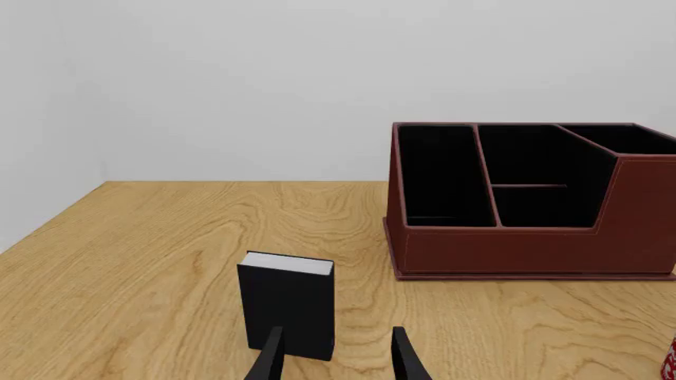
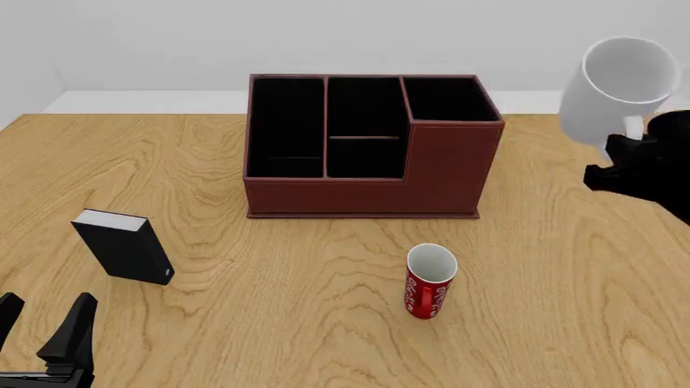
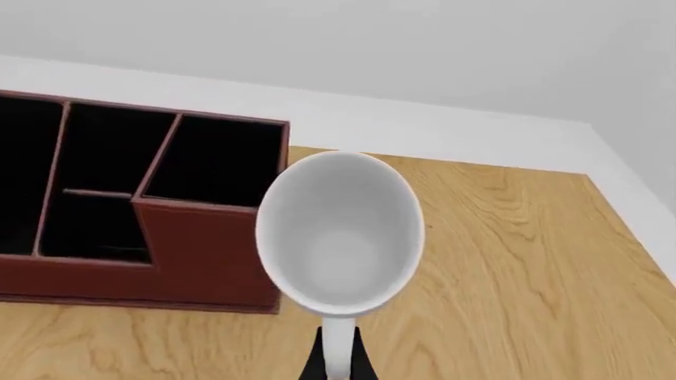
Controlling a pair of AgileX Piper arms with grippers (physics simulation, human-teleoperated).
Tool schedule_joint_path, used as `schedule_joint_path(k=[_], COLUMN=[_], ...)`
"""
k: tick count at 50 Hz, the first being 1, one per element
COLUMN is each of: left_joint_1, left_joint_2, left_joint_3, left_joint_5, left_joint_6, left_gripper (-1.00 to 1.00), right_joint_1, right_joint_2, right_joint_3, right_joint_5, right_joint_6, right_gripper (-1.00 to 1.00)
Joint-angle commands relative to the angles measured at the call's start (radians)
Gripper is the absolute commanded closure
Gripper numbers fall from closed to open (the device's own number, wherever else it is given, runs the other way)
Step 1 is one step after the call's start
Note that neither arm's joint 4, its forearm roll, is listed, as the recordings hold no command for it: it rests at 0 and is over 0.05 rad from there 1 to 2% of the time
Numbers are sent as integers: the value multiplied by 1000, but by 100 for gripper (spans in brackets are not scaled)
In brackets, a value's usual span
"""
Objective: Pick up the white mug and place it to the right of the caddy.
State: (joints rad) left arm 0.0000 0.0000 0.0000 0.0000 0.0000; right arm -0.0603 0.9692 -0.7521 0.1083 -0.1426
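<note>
At the far left of the front view, low at the near edge of the wooden table [image 2: 270, 315]: the left gripper [image 2: 44, 327], fingers apart, nothing between them, hanging just above the tabletop. Same in the left wrist view, left gripper [image 1: 336, 355] with two dark fingertips spread and only wood grain between.

Just beyond it, a small upright black box with a white top [image 2: 124, 245], standing on the table, a little turned; close in front of the fingers in the left wrist view [image 1: 287, 303].

Toward the middle and far side, the caddy [image 2: 372, 149]: large, reddish-brown, black inside, with several compartments and a lower stepped front. Seen also from the left wrist [image 1: 528, 202] and the right wrist [image 3: 138, 214].

In front of the caddy and slightly to the right, a red mug with white lettering [image 2: 431, 281], upright on the table, white inside, apart from the caddy.

At the far right, the white mug [image 2: 620, 85], lifted in the air well above the table, tilted, its opening turned toward the camera, to the right of the caddy and not touching it. Held by the right gripper [image 2: 634, 133], clamped on the handle. In the right wrist view, white mug [image 3: 339, 231] with open mouth facing the camera, handle pinched between the fingers of the right gripper [image 3: 337, 360].
</note>
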Motion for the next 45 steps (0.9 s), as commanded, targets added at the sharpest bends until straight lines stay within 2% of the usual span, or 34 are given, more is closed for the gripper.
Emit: schedule_joint_path(k=[1,9,18,40,45], left_joint_1=[0,0,0,0,0], left_joint_2=[0,0,0,0,0], left_joint_3=[0,0,0,0,0], left_joint_5=[0,0,0,0,0], left_joint_6=[0,0,0,0,0], left_gripper=[-100,-100,-100,-100,-100], right_joint_1=[-9,-13,-26,-33,-34], right_joint_2=[118,200,293,415,435], right_joint_3=[-65,-122,-153,-198,-203], right_joint_5=[-41,-50,-83,-109,-117], right_joint_6=[11,16,-20,-14,4], right_gripper=[100,100,100,100,100])
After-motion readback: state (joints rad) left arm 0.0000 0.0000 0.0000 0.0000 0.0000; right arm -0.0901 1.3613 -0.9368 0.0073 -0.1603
